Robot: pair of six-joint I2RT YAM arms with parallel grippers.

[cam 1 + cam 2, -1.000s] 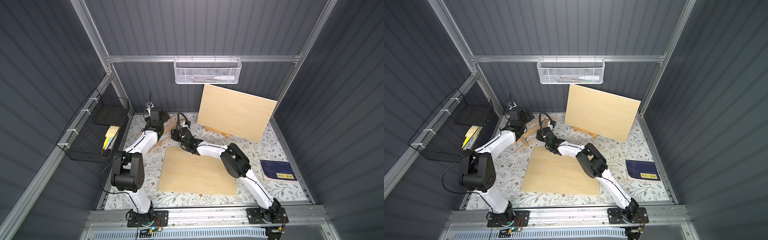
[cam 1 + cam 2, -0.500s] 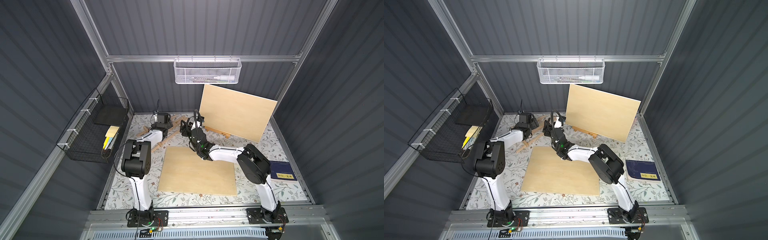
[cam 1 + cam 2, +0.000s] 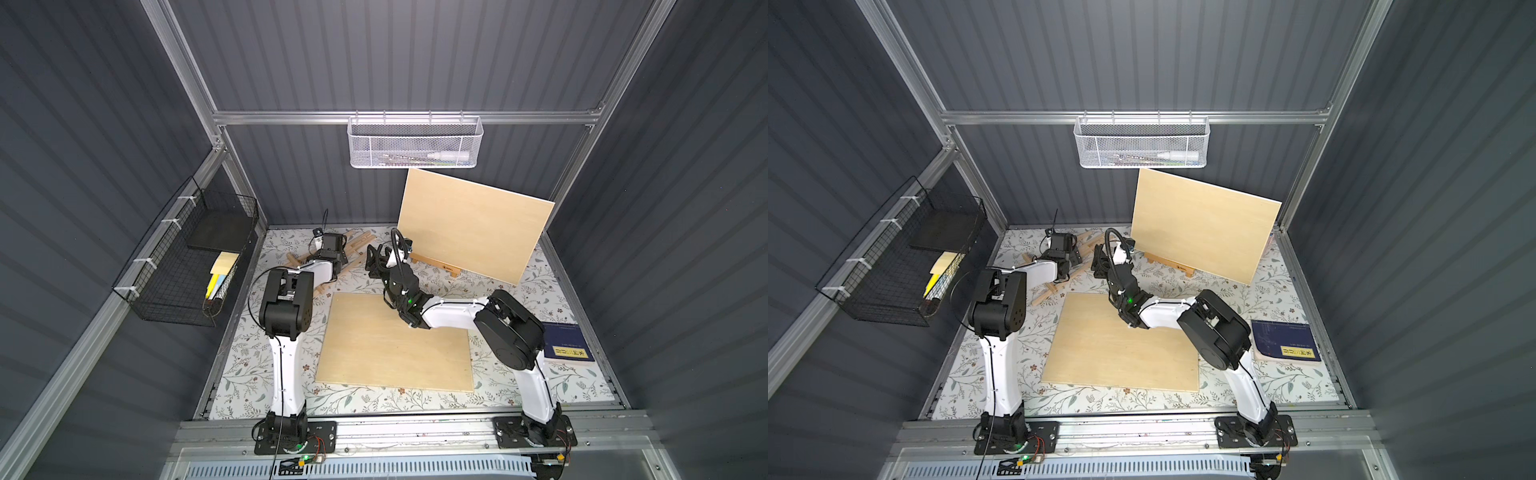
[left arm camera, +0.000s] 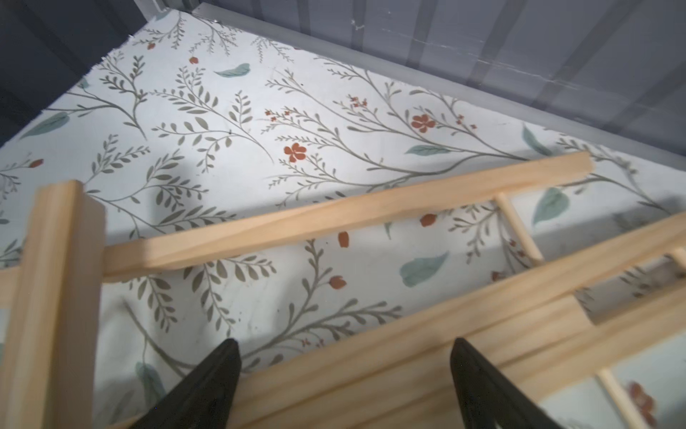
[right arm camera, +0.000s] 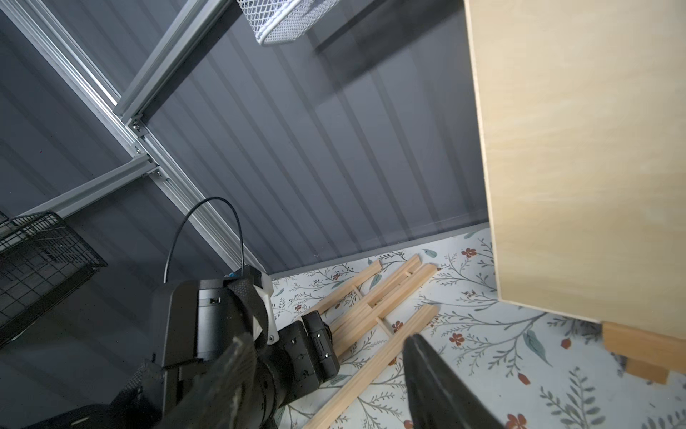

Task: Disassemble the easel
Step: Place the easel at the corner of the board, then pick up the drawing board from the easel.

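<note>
Wire basket (image 3: 174, 293) holds yellow papers (image 3: 221, 272); easel (image 4: 334, 217) lies outside

Easel frame (image 3: 360, 243) partly hidden under L arm (image 3: 286, 353); white basket (image 3: 415, 141) contents too small to ID.

Left arm (image 3: 286, 309) reaching forward, elbow high, left tool (image 4: 344, 341) low, jaws wide apart, right arm (image 3: 509, 328) folded at elbow, forearm angled inward, right tool (image 5: 326, 338) tipped up, jaws apart, empty
</note>
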